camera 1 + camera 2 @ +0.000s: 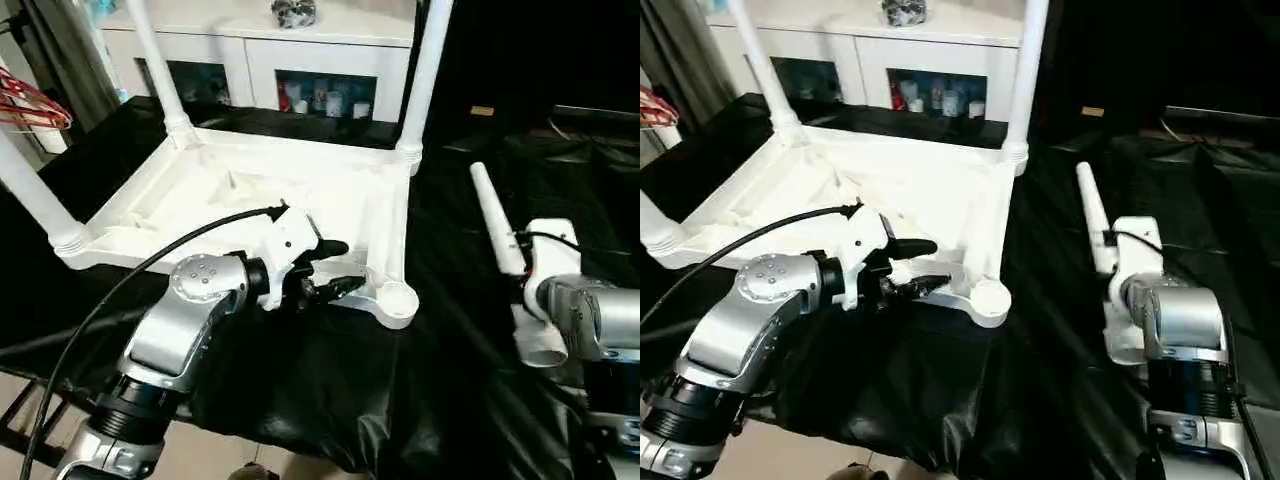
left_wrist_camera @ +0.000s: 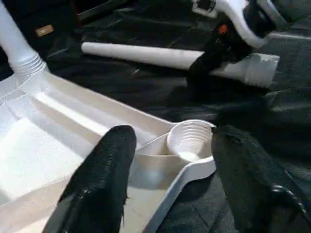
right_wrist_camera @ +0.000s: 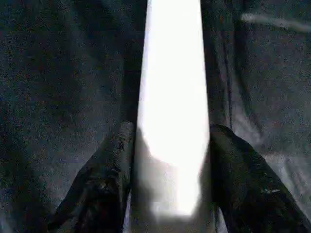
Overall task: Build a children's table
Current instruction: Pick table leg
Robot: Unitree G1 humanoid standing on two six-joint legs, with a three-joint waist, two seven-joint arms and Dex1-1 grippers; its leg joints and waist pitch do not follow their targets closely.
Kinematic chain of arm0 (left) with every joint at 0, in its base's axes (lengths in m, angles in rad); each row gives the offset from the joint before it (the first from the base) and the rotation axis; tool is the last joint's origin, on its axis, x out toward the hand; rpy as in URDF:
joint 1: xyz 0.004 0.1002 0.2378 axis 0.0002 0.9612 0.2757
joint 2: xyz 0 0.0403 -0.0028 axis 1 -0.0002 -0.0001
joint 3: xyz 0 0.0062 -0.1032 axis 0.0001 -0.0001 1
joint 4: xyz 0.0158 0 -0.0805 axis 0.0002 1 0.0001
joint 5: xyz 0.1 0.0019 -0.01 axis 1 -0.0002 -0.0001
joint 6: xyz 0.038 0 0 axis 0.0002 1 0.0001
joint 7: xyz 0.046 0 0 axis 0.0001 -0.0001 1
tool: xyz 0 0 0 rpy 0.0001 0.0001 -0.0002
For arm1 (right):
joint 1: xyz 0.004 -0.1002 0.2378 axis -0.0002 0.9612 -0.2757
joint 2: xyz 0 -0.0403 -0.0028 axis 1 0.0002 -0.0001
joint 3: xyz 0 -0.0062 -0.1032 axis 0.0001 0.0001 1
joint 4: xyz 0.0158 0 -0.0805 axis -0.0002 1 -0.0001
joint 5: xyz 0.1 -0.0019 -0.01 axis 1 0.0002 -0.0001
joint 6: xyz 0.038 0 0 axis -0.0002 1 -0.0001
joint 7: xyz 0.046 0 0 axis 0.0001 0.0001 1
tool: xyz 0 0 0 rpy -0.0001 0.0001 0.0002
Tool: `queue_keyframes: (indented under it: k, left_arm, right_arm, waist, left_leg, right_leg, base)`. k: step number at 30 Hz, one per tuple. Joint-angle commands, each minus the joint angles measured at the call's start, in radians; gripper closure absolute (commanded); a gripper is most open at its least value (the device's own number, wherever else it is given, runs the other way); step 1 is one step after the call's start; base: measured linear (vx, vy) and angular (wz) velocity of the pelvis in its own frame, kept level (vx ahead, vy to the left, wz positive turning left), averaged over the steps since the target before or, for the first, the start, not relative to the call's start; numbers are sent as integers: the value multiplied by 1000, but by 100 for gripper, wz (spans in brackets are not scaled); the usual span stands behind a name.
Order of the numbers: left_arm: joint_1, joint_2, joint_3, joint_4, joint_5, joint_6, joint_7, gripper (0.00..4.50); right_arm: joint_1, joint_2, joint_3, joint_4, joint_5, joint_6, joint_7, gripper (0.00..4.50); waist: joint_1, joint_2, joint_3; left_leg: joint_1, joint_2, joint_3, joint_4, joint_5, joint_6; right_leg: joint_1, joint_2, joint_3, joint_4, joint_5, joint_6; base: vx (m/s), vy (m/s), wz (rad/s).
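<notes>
The white tabletop [image 1: 230, 195] lies underside up on a black cloth. Three white legs stand in its corner sockets: far left [image 1: 155, 60], far right [image 1: 425, 70] and near left [image 1: 35, 200]. The near right socket [image 2: 189, 141] holds nothing. My left gripper [image 1: 338, 268] is open at the near rim beside that socket, with one finger [image 2: 104, 165] over the ribbed inside and the other over the cloth. The fourth leg [image 1: 495, 220] lies on the cloth to the right, its thin end pointing away. My right gripper [image 3: 170, 131] is shut on its thick end.
A white cabinet with glass doors [image 1: 260, 50] stands behind the table. Something made of red wire [image 1: 30, 100] sits at the far left edge. The black cloth [image 1: 450, 400] hangs over the near edge, with floor below. A black cable [image 1: 130, 275] runs along my left arm.
</notes>
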Motion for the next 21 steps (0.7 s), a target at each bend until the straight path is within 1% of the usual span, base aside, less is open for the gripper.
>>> queue_keyframes:
  k: [1, 3, 6, 10, 11, 12, 13, 14, 15, 16, 17, 18, 19, 20, 21]
  left_arm:
    - [2, 15, -9, -21, -8, 12, -8, 158]
    - [0, 21, -10, -27, -11, 14, -6, 155]
    - [-4, 24, -7, -27, -11, 13, -5, 155]
    - [-16, 26, 5, -31, -21, 11, 2, 155]
    - [-22, 22, 13, -29, -27, 9, 12, 155]
    - [-24, 20, 16, -28, -29, 8, 16, 155]
    - [-36, 7, 28, -18, -38, 5, 32, 155]
    - [-42, 0, 33, -13, -41, 4, 40, 155]
    - [-44, -3, 36, -12, -42, 4, 43, 155]
    - [-68, -33, 59, 7, -58, 7, 74, 155]
    - [-76, -44, 67, 13, -64, 7, 84, 155]
    - [-93, -67, 86, 25, -80, 11, 106, 155]
    - [-111, -90, 104, 38, -93, 7, 128, 155]
    - [-125, -108, 118, 48, -105, 6, 144, 155]
    - [-134, -119, 128, 55, -115, 7, 154, 155]
  right_arm:
    - [9, -2, -15, 7, 12, 21, 5, 226]
    - [8, -5, -15, 3, 13, 38, 9, 254]
    - [5, -5, -22, 3, 14, 41, 8, 264]
    - [-11, 0, -74, -6, 33, 29, -16, 271]
    - [-21, 9, -108, -12, 45, 8, -26, 271]
    - [-25, 13, -121, -14, 49, -1, -31, 271]
    - [-38, 31, -169, -29, 82, -71, -28, 271]
    - [-44, 40, -190, -36, 97, -103, -26, 271]
    - [-45, 43, -197, -39, 104, -114, -24, 271]
    - [-63, 81, -265, -67, 175, -225, 2, 271]
    - [-69, 94, -286, -76, 200, -260, 13, 271]
    - [-72, 116, -307, -98, 246, -339, 51, 271]
    - [-72, 138, -318, -131, 294, -404, 102, 271]
    - [-71, 156, -325, -159, 330, -450, 140, 271]
    - [-73, 170, -332, -176, 353, -475, 163, 271]
  waist:
    - [2, -21, -69]
    - [3, -20, -69]
    - [2, -20, -69]
    - [2, -20, -69]
    - [4, -16, -70]
    - [3, -16, -70]
    - [4, -14, -71]
    - [5, -16, -71]
    - [5, -17, -72]
    - [6, -16, -71]
    - [6, -17, -72]
    - [6, -18, -72]
    - [5, -18, -73]
    - [5, -18, -73]
    - [5, -22, -73]
  left_leg:
    - [18, 12, -2, -59, -114, -8]
    - [18, 11, -3, -58, -111, -9]
    - [17, 11, -3, -58, -116, -13]
    - [19, 11, -3, -58, -121, -16]
    - [19, 11, -3, -58, -122, -17]
    - [19, 11, -3, -58, -122, -18]
    - [19, 11, -2, -57, -126, -19]
    - [18, 11, -2, -57, -132, -18]
    - [19, 10, -3, -56, -128, -16]
    - [18, 10, -2, -56, -130, -13]
    - [18, 11, -1, -55, -138, -6]
    - [17, 11, -2, -56, -134, -3]
    - [15, 12, -1, -53, -134, 12]
    - [15, 11, -1, -53, -132, 19]
    - [12, 11, -2, -53, -117, 32]
  right_leg:
    - [50, -40, 39, -66, -141, -168]
    - [51, -40, 39, -65, -145, -166]
    - [50, -40, 39, -66, -151, -161]
    - [49, -40, 39, -67, -158, -159]
    - [49, -40, 39, -66, -158, -160]
    - [48, -40, 39, -66, -157, -160]
    - [48, -41, 39, -66, -153, -160]
    - [48, -43, 39, -67, -155, -160]
    - [49, -41, 37, -66, -149, -163]
    - [48, -42, 38, -65, -147, -164]
    - [48, -44, 38, -66, -151, -165]
    - [50, -43, 37, -66, -149, -165]
    - [50, -44, 36, -64, -135, -169]
    - [50, -43, 36, -65, -130, -170]
    - [53, -41, 35, -63, -113, -172]
  base:
    - [0, 0, 0]
    - [0, 0, 0]
    - [0, 0, 0]
    - [0, 0, 0]
    - [0, 0, 0]
    - [0, 0, 0]
    - [0, 0, 0]
    - [0, 0, 0]
    - [0, 0, 0]
    - [0, 0, 0]
    - [0, 0, 0]
    - [0, 0, 0]
    - [0, 0, 0]
    - [0, 0, 0]
    - [0, 0, 0]
